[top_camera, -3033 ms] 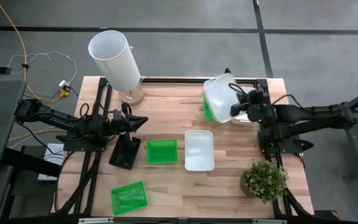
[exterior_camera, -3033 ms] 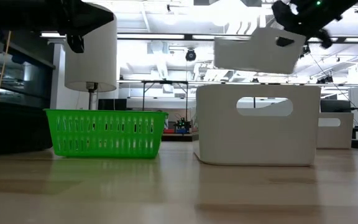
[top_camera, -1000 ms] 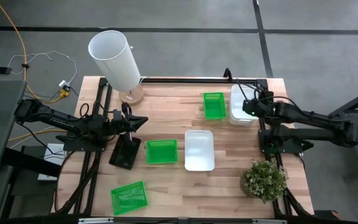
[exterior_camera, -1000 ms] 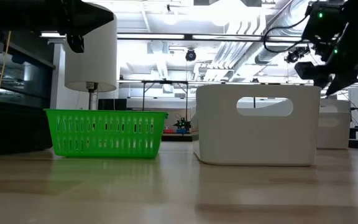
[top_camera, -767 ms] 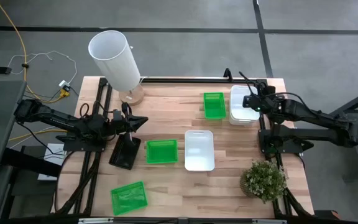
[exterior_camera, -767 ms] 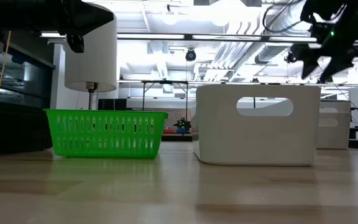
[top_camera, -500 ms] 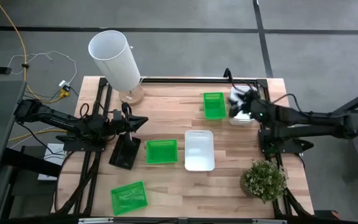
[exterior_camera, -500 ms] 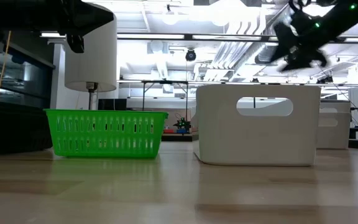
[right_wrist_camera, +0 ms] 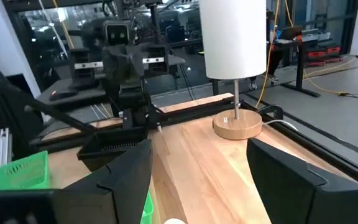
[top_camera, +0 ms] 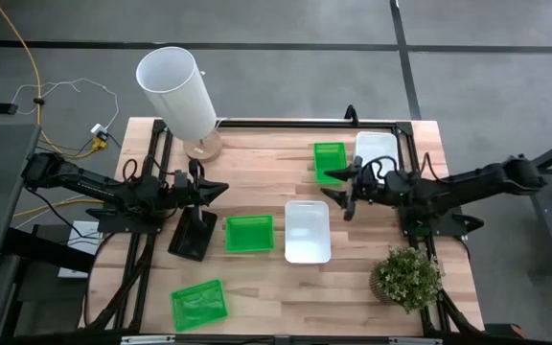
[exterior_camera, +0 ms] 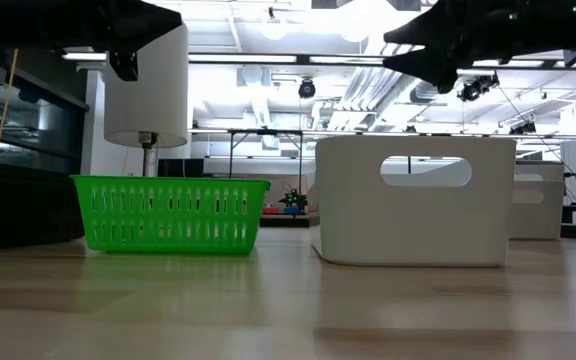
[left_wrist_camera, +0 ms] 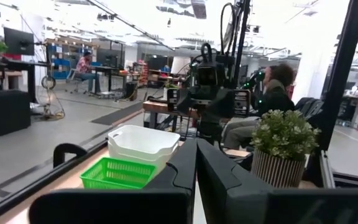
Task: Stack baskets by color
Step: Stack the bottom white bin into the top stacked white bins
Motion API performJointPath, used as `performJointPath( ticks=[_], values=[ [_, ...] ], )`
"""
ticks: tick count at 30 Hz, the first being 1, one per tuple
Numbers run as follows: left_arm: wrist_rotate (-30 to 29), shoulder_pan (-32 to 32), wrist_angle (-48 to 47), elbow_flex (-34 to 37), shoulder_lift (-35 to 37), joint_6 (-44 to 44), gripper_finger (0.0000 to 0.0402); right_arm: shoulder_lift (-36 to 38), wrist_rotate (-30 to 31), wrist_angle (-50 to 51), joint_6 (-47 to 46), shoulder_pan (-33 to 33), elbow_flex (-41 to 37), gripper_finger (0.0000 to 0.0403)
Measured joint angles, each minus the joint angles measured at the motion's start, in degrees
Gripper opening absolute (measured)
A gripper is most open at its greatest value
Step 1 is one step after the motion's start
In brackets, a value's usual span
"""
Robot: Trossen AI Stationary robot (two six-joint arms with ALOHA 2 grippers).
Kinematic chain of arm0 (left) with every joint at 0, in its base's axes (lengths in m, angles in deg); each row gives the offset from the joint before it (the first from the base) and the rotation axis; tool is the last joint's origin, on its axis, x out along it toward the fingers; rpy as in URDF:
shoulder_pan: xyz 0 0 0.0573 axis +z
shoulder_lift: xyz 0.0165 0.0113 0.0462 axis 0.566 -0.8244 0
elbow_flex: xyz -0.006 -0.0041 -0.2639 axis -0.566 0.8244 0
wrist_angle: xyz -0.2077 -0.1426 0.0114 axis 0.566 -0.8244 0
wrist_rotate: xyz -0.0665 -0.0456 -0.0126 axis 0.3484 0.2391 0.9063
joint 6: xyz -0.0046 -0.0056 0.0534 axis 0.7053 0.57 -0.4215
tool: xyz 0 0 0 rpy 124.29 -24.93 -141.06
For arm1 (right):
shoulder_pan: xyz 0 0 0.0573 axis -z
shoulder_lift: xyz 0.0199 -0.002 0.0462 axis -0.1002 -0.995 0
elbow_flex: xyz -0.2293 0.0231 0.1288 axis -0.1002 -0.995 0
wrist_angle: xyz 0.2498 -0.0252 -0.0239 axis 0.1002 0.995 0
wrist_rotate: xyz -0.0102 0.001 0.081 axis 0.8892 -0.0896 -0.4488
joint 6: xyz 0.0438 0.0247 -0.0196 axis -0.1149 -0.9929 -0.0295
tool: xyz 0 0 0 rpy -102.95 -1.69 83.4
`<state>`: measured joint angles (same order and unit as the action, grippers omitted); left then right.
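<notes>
Over the table from above: a white basket (top_camera: 308, 231) sits near the middle, open side up and empty. Just to its left is a green basket (top_camera: 249, 234), also with nothing inside. Another green basket (top_camera: 199, 304) lies tilted at the near left corner, and a third green basket (top_camera: 330, 161) sits toward the far right, beside a white stack (top_camera: 376, 150) at the far right edge (the left wrist view shows one white basket nested in another there, though how many in all I cannot tell). A black basket (top_camera: 193, 234) rests by the left arm, partly under it.

The right gripper (top_camera: 345, 192) hangs above the table with its jaws spread wide and nothing between them. It is between the far green basket and the central white basket, close to the white one's far right corner, not touching either. From the right wrist view, the two dark fingers (right_wrist_camera: 289, 176) frame bare wood, with the lamp's wooden base (right_wrist_camera: 237, 125) and the tall white cylinder (right_wrist_camera: 232, 37) ahead.

The left gripper (top_camera: 208, 188) waits at the left side, jaws pressed together on nothing, just above the far end of the black basket.

A potted plant (top_camera: 406, 277) stands at the near right corner, well apart from the baskets.
</notes>
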<state>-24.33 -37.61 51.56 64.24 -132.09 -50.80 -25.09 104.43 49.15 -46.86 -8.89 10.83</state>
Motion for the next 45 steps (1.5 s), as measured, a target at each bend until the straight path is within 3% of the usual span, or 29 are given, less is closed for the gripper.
performJointPath(
  ticks=[24, 27, 30, 35, 40, 45],
  values=[
    [0.17, 0.00, -0.02, 0.00, 0.00, -1.72, 0.0001, 0.30, -0.53, -0.95, -0.26, -0.04, 0.09, 0.0248],
    [0.18, 0.00, -0.02, 0.00, 0.00, -1.72, 0.0000, 0.30, -5.92, 0.57, 0.88, 0.00, 0.09, 0.0246],
    [0.17, 0.00, 0.00, 0.00, 0.00, -1.72, 0.0001, 0.30, -11.71, 1.10, 2.13, -0.11, 0.09, 0.0230],
    [0.17, -0.01, 0.05, 0.00, -0.01, -1.72, 0.0001, 0.30, -10.54, 1.11, 1.01, -0.02, 0.09, 0.0181],
    [0.17, -0.01, 0.44, 0.00, 0.00, -1.72, 0.0001, 0.34, -10.78, -2.30, -6.31, -0.57, 0.24, 0.0157],
    [0.17, -0.01, 0.70, 0.00, 0.00, -1.72, 0.0001, -0.27, -8.37, 10.84, -10.85, -4.14, 7.09, 0.0161]
  ],
)
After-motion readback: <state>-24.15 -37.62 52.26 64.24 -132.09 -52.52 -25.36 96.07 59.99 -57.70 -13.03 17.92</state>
